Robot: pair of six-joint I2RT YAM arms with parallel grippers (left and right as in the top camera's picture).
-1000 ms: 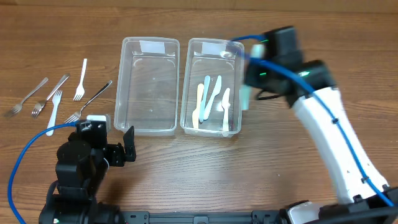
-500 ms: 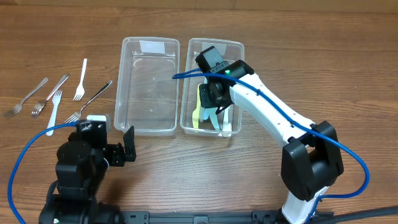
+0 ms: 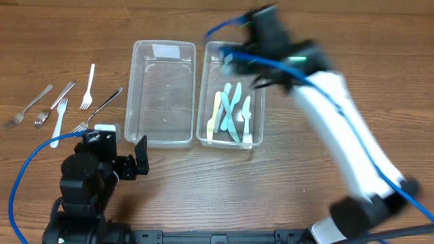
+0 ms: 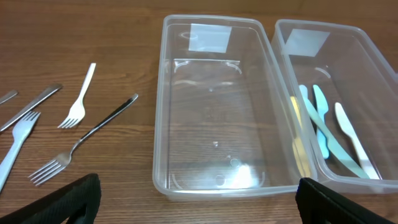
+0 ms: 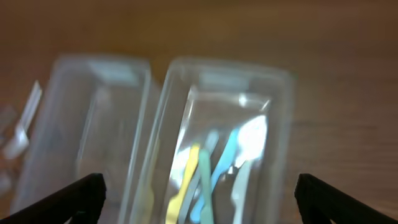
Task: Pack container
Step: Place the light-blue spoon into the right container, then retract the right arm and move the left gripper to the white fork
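Two clear containers stand side by side. The left container (image 3: 163, 95) (image 4: 214, 112) is bare inside. The right container (image 3: 201, 102) (image 4: 379, 68) (image 5: 280, 112) holds several plastic knives (image 3: 230, 112) (image 4: 323, 130) (image 5: 205, 168) in yellow, teal, blue and white. My right gripper (image 3: 237, 57) (image 5: 199, 205) is blurred above the far end of the right container, open with nothing in it. At the table's near side, in front of the left container, my left gripper (image 3: 115, 146) (image 4: 199, 211) is open and holds nothing.
Several forks (image 3: 61, 105) lie on the wood left of the containers, some metal (image 4: 81, 146), some white plastic (image 4: 78, 99). The right arm's white link (image 3: 339, 122) slants across the table's right side, and a blue cable trails along it.
My right gripper came in from the right, shut on a pale knife, reached into the right container and opened. A teal knife now lies there, and the arm has pulled toward the far end.
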